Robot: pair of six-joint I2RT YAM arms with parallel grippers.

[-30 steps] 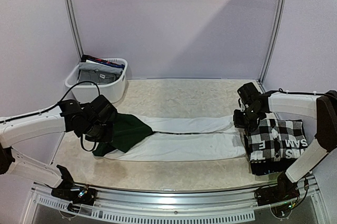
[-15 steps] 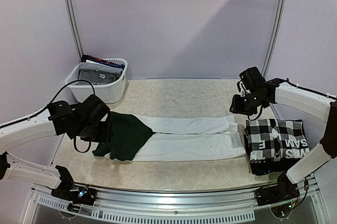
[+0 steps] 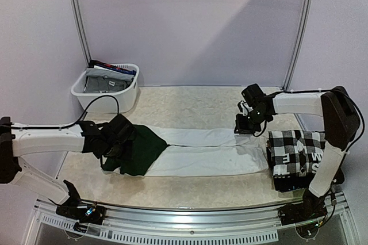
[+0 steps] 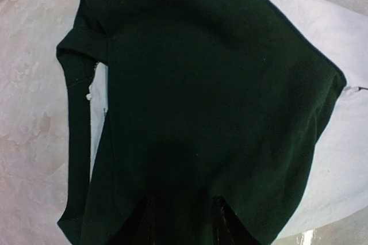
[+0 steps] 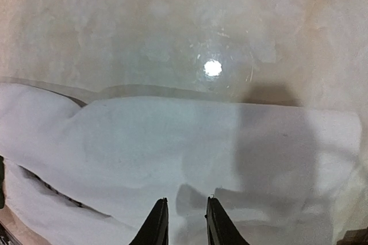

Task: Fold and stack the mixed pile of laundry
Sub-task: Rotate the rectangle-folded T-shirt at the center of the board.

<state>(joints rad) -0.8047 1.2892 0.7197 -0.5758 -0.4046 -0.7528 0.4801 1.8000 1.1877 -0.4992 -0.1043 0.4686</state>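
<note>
A long white cloth (image 3: 201, 153) with a dark green part (image 3: 141, 147) lies flat across the table. My left gripper (image 3: 122, 141) hovers low over the dark part (image 4: 201, 84), its jaws (image 4: 184, 205) apart and open. Over the cloth's right end (image 5: 172, 141) my right gripper (image 3: 242, 125) stands slightly open (image 5: 187, 200); its tips cast shadows on the white fabric, with nothing between them. A folded black-and-white checkered shirt (image 3: 299, 144) with white letters lies at the right on a black piece.
A white plastic basket (image 3: 123, 98) at the back left holds grey and blue garments (image 3: 106, 81). Purple walls with metal posts (image 3: 77, 20) close in the back and sides. A metal rail (image 3: 190, 222) runs along the near edge.
Both grippers opened, then narrowed. The left arm drew back, then came right over the dark part. The right arm rose from beside the checkered shirt, then swung left to the white cloth's end.
</note>
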